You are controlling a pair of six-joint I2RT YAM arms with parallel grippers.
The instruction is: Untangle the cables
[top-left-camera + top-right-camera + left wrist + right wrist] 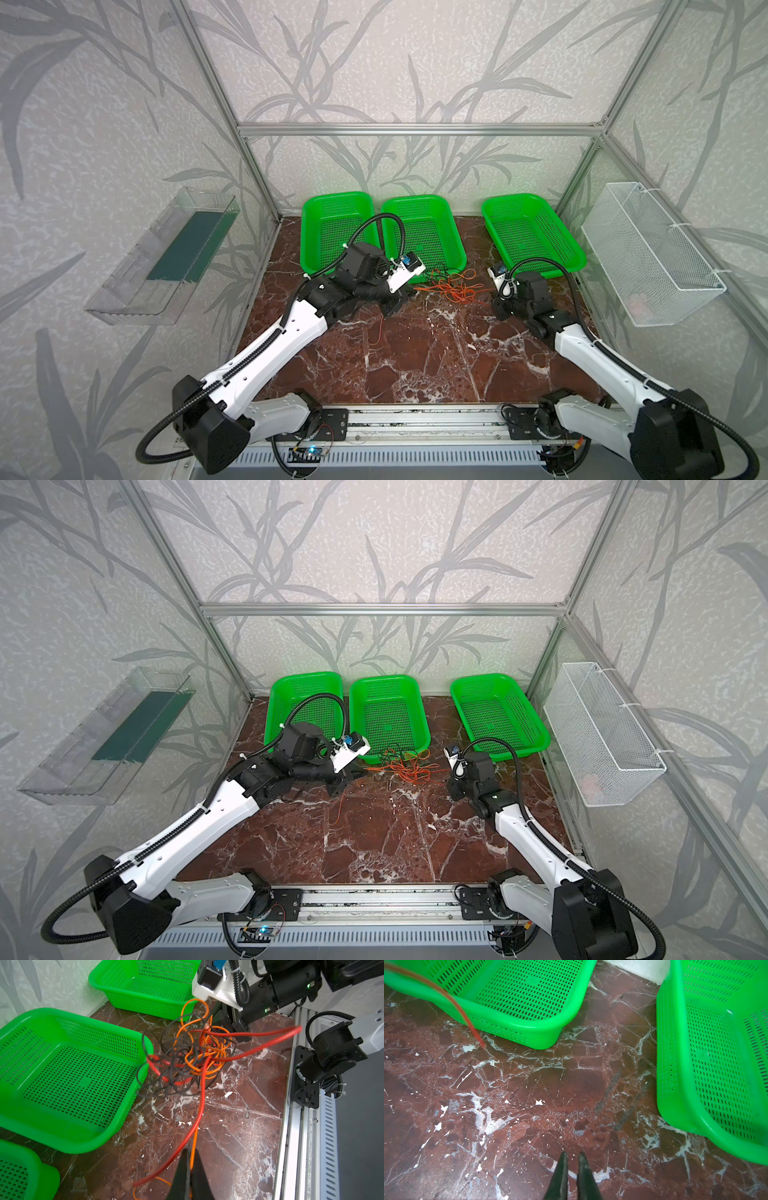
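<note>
Pretty loud palette here. The thin flexible cables (pixel 197 1057) are seen in orange, red and black, all mixed up in one clump. The perforated plastic baskets (pixel 415 198) are done in a bright, almost neon green, with a grid of tiny dark slots across floors and walls. The polished stone-look tabletop (pixel 415 365) is coloured reddish brown and shot through with white and grey marble veins. The textured walls (pixel 374 62) are kept pale grey-white, with darker grey leaves and stems printed on. The wire mesh basket (pixel 665 266) is painted white. The clear plastic tray (pixel 124 286) is backed with a dark green panel. White shells and black joints are worn by the left arm (pixel 291 332) and right arm (pixel 590 349), and the ribbed hoses (pixel 384 215) are black too.
</note>
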